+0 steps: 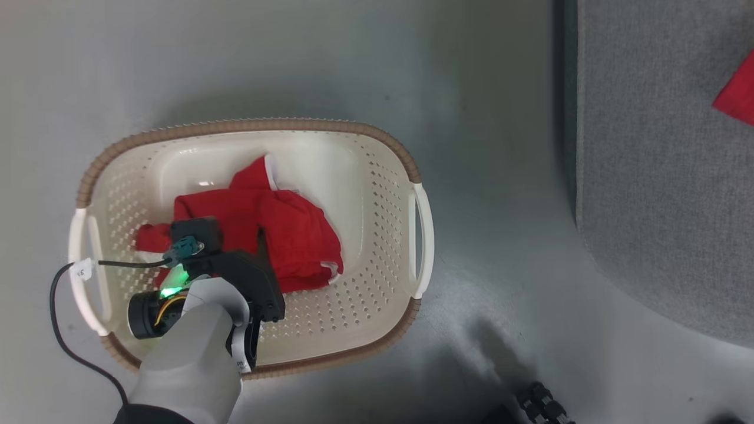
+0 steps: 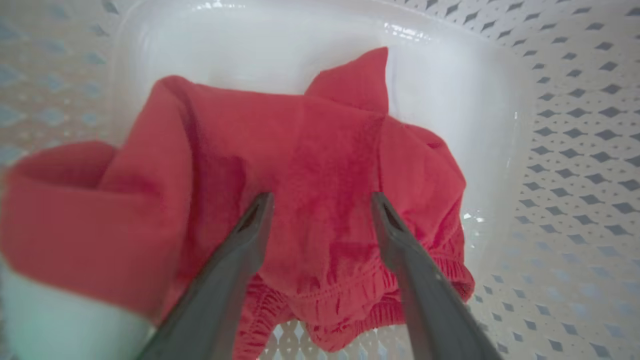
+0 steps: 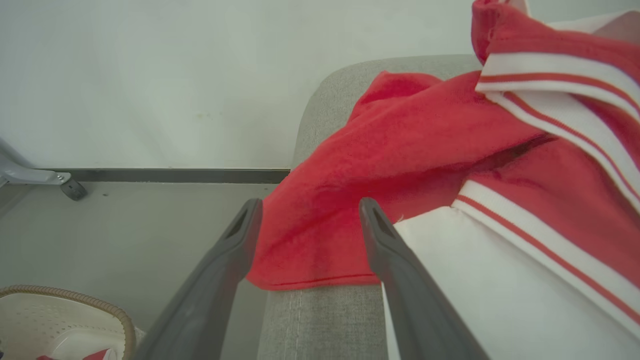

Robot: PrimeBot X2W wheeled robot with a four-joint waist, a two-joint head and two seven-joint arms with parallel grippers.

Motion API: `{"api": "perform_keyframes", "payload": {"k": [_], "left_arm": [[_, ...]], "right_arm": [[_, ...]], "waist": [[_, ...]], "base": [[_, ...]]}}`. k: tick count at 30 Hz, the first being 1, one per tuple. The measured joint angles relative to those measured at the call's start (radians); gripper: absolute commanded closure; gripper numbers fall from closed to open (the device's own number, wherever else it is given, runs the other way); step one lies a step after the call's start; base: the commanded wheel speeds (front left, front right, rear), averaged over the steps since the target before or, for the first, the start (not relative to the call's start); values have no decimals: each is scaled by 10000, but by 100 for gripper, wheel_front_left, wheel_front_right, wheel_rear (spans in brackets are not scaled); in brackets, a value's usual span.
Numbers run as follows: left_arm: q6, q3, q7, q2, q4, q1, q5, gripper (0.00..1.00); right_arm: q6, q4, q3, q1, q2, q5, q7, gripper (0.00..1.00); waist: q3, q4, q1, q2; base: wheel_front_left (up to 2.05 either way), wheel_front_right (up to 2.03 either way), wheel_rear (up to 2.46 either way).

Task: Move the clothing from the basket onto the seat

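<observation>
**Head view.** The left end effector [image 1: 260,238] reaches down into the basket [image 1: 247,125], which stands on the grey floor [image 1: 353,53]. Its dark wrist housing hides most of the fingers, so this view does not show how they stand. A red garment [image 1: 294,235] lies crumpled on the basket bottom, directly under and ahead of the end effector. The seat [image 1: 660,176] is well off to the end effector's right, with a corner of a second garment [image 1: 739,94] on it.

**Left wrist view.** The left end effector [image 2: 322,200] has its two fingers spread wide. The tips are still above the red garment [image 2: 310,150], and a broad fold of cloth lies below them, not pinched. The basket's [image 2: 575,125] perforated wall curves past to the right of the fingers.

**Right wrist view.** The right end effector [image 3: 310,205] is spread too, with nothing held. Just beyond its fingertips, the second garment [image 3: 400,145], red with white striped trim and a white panel, lies draped over the seat's [image 3: 325,320] rounded edge. The basket [image 3: 75,300] sits low to the left of the fingers on the floor [image 3: 150,225], with a pale wall [image 3: 150,75] behind.
</observation>
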State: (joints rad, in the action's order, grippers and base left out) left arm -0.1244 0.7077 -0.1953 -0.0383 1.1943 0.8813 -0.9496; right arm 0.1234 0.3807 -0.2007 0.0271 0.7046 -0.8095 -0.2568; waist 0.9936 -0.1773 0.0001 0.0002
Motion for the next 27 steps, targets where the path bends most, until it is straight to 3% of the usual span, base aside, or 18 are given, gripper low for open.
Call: {"api": "perform_keyframes", "payload": {"k": [11, 12, 13, 14, 27], "left_arm": [[0, 268, -61, -25, 349, -29, -1183, 0], [0, 313, -82, -31, 347, -30, -1243, 14], [0, 378, -94, -35, 349, -32, -1262, 67], [0, 437, -104, -44, 353, -33, -1337, 100], [0, 1051, -464, -59, 477, -29, -2027, 100]], "right_arm": [[0, -75, 485, 385, 42, -8, 2, 0], [0, -84, 522, 453, 44, -8, 2, 0], [0, -96, 554, 475, 61, -8, 0, 0], [0, -119, 591, 476, 67, -8, 2, 0], [0, -364, 819, 921, 65, -13, 2, 0]], "waist": [[620, -588, -1, -2], [646, -626, -1, -2], [669, -660, 0, -2], [688, -693, -1, -2], [694, -837, -2, -2]], "base": [[0, 0, 0], [0, 0, 0], [0, 0, 0], [0, 0, 0], [0, 0, 0]]}}
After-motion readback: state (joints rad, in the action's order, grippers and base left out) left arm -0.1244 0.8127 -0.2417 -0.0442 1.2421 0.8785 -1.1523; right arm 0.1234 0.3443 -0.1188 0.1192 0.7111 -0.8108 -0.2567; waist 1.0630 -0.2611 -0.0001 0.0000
